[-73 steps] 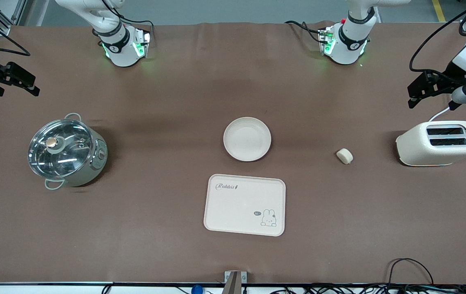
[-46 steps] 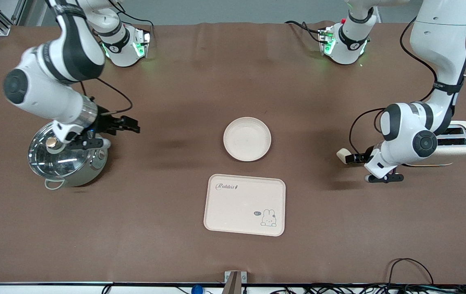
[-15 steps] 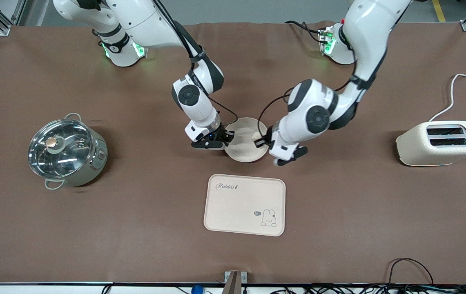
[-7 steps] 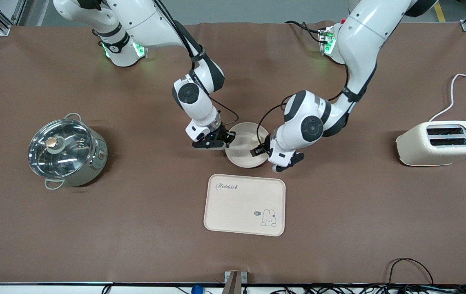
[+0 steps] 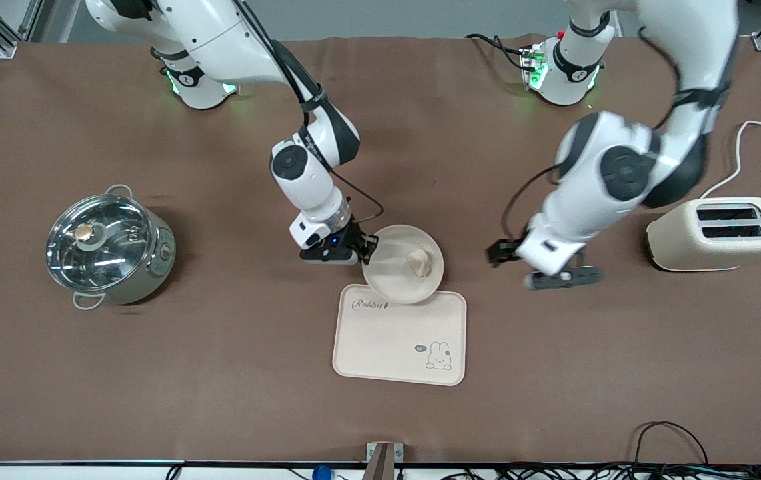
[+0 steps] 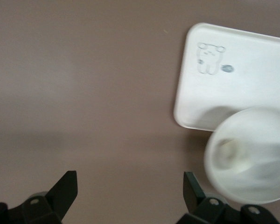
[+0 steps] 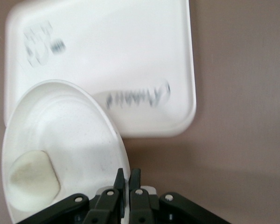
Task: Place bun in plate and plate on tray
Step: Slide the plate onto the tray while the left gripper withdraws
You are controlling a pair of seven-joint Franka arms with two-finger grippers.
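The round cream plate (image 5: 390, 273) is held by its rim in my shut right gripper (image 5: 361, 252), and it overlaps the farther edge of the cream "Rabbit" tray (image 5: 399, 340). The small pale bun (image 5: 418, 264) lies in the plate. The right wrist view shows my right gripper (image 7: 128, 179) pinching the rim of the plate (image 7: 70, 135), with the bun (image 7: 33, 179) inside and the tray (image 7: 130, 56) below. My left gripper (image 5: 503, 255) is open and empty over bare table between the plate and the toaster. The left wrist view shows this gripper (image 6: 129, 186), the plate (image 6: 266, 163), the bun (image 6: 227, 149) and the tray (image 6: 238, 79).
A steel pot with a glass lid (image 5: 110, 250) stands toward the right arm's end of the table. A cream toaster (image 5: 717, 233) with a white cable stands toward the left arm's end. Brown table shows all round the tray.
The bun now lies in the plate. My left gripper has let go and drawn away toward the toaster. My right gripper has carried the plate toward the tray.
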